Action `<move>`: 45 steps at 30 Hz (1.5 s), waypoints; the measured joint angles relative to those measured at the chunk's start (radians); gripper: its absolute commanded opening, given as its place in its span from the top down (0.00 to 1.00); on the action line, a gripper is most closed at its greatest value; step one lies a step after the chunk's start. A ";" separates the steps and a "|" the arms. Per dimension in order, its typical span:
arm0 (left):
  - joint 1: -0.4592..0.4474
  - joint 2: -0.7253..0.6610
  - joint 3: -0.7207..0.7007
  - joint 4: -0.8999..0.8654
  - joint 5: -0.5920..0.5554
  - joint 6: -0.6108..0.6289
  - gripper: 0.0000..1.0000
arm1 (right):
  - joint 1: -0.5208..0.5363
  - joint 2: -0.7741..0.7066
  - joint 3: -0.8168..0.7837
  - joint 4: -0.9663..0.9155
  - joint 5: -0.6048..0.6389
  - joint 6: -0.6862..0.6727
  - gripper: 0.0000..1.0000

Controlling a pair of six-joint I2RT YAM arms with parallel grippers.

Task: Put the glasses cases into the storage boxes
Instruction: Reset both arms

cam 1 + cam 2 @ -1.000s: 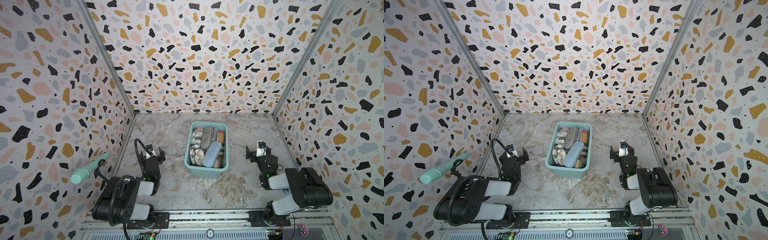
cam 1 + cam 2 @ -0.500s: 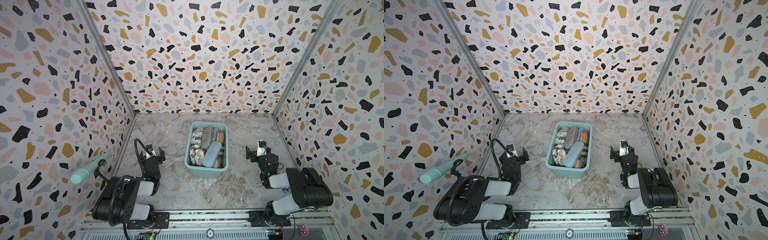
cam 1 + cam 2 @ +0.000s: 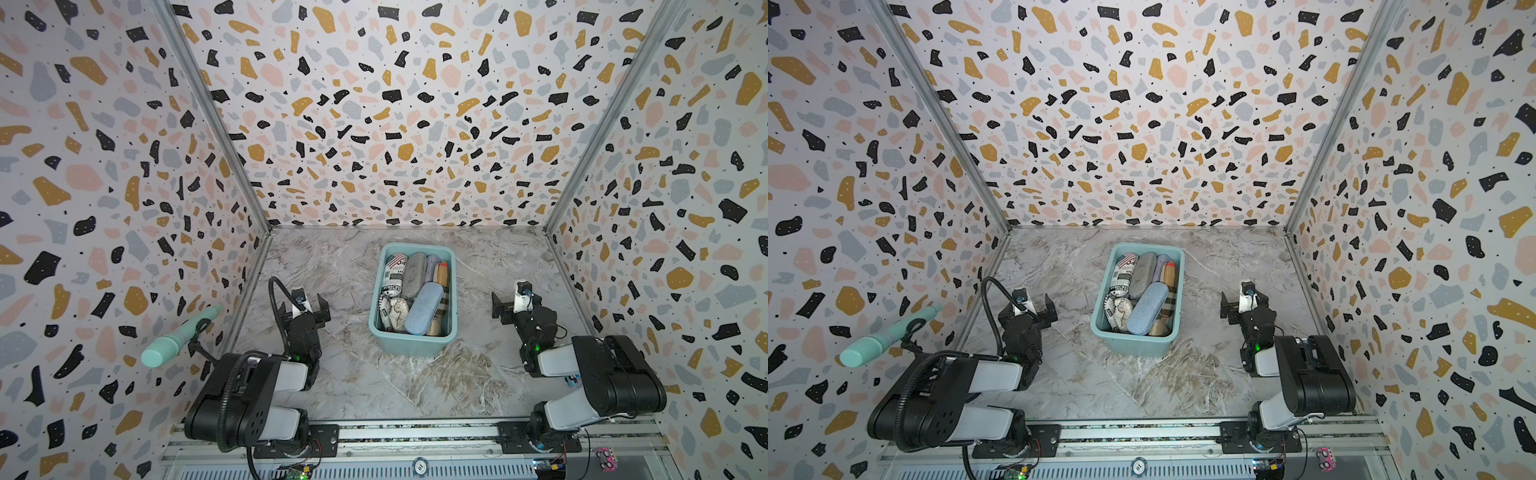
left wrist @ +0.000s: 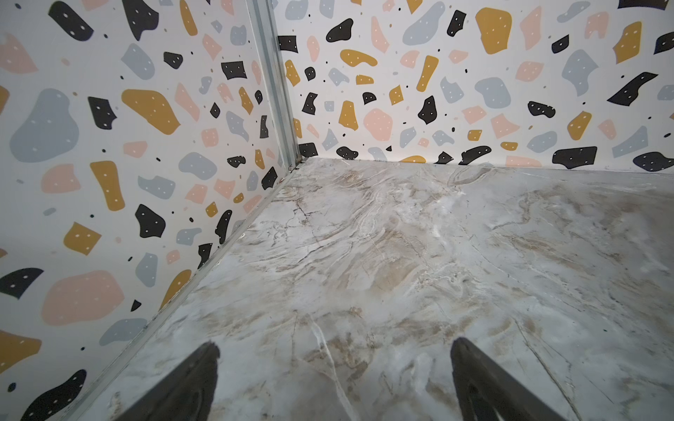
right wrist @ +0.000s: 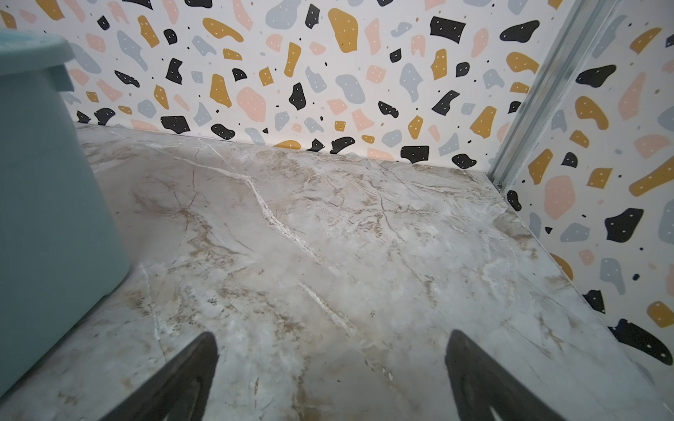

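Lying packed in the teal tub (image 3: pixel 411 347) mid-bench (image 3: pixel 374 386), the glasses cases (image 3: pixel 424 309) run roughly twelve-to-six. Left fingers (image 4: pixel 189 382) at its nine o'clock and right fingers (image 5: pixel 485 379) at three gape empty, about equally near.

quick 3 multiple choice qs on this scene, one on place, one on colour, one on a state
1. The storage box stands: A. against a side wall; B. in the middle of the table; C. on the front rail.
2. The uppermost case, lying slantwise in it, is: A. blue; B. red; C. green.
3. The left gripper and right gripper are: A. both shut on cases; B. left shut, right open; C. both open, empty.
Answers: 1 B, bare table surrounds it in both top views; 2 A, its lid reads pale blue; 3 C, each wrist view shows the jaws apart over bare table.
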 measured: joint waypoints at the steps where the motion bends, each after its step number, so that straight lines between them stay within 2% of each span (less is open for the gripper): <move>1: 0.000 0.000 0.000 0.000 0.000 0.000 0.00 | 0.000 0.000 0.000 0.000 0.000 0.000 0.01; 36: 0.000 0.002 0.000 0.002 0.000 0.000 0.01 | 0.001 0.000 0.000 0.000 0.000 0.000 0.01; 45: 0.000 0.002 0.000 0.002 0.000 0.000 0.00 | -0.025 -0.010 -0.051 0.030 -0.172 -0.035 0.01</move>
